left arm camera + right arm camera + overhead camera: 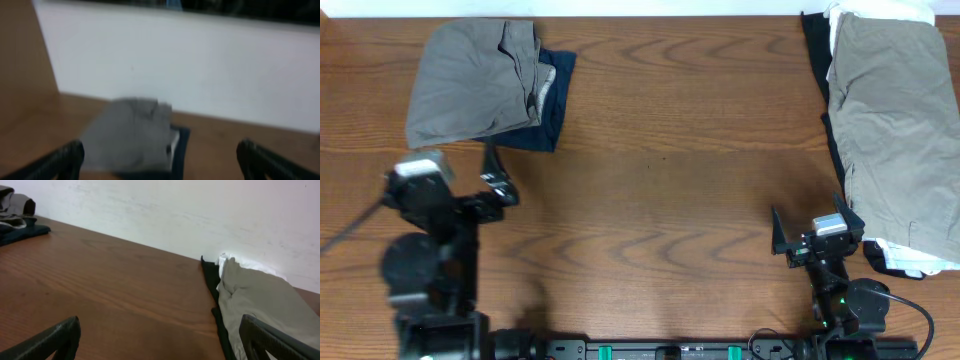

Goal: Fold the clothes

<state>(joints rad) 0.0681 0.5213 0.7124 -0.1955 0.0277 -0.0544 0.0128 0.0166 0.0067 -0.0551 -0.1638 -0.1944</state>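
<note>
At the table's point(660, 150) far left corner I see a folded grey piece point(470, 75) lying on a navy one point(552, 110), which looks like the finished stack. My left gripper point(160, 150) sits near the left edge, just short of that stack, with its fingers spread wide and nothing between them. The middle of the table is bare wood. My right gripper point(160, 325) is near the front edge toward the right corner, also spread and holding nothing. Along the right edge, from the far corner most of the way to the front, lies the unfolded heap: a khaki garment point(900, 120) on top, with white cloth point(880, 12) and black cloth point(817, 50) showing from under it. I judge all of it light, limp and prone to bunching and dragging its neighbours. I would pinch only the khaki layer, at its near left corner or hem, and pull it onto the bare wood.
</note>
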